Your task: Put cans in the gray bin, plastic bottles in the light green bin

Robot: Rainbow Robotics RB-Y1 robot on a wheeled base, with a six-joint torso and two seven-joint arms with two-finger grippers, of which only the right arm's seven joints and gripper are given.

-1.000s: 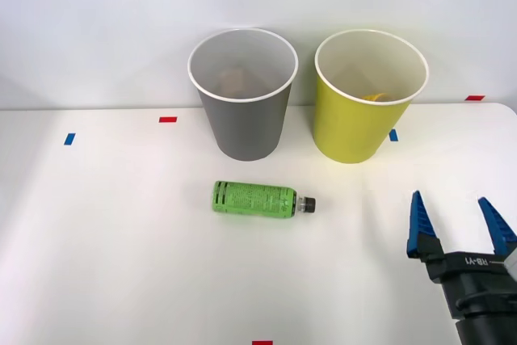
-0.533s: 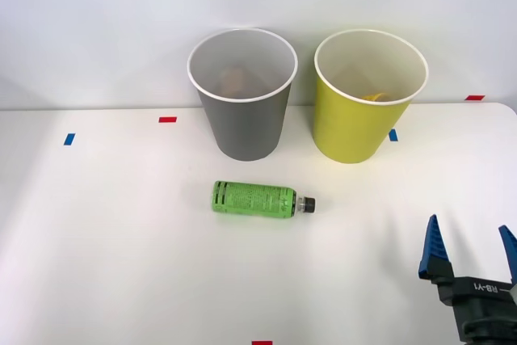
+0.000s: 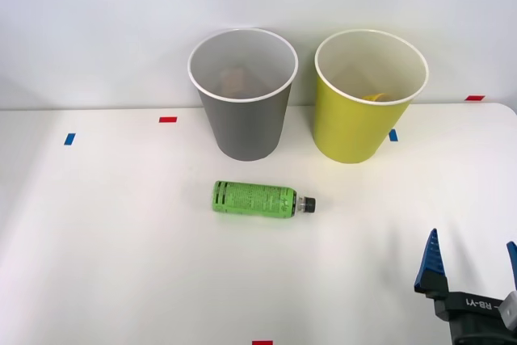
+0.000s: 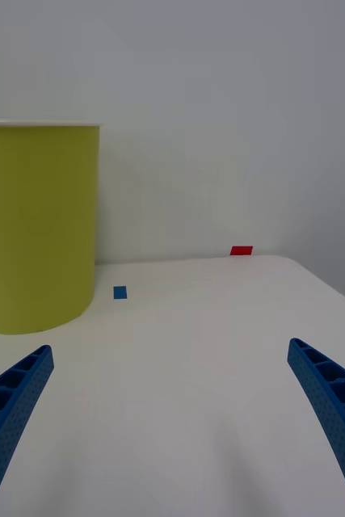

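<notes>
The right gripper sits at the lower right corner of the front view, above the white table, its two blue ribbed fingers pointing up the frame and spread wide apart with nothing between them. In the wrist view the same fingers stand at the two bottom corners, far apart, with bare table between them.

Left of the gripper and well apart from it, near the middle of the front view, the green plastic bottle lies on its side on the table, its black cap toward the right of the frame.

Above the bottle, in the upper middle of the frame, the gray bin stands upright by the wall; a brownish shape shows faintly inside it, too dim to name. Just beside it, to its right, the light green bin stands upright too, with something yellow low inside; the two bins do not touch. In the wrist view the light green bin stands at the left, a small blue tape mark on the table just beside its base and a red tape mark farther back by the wall.
</notes>
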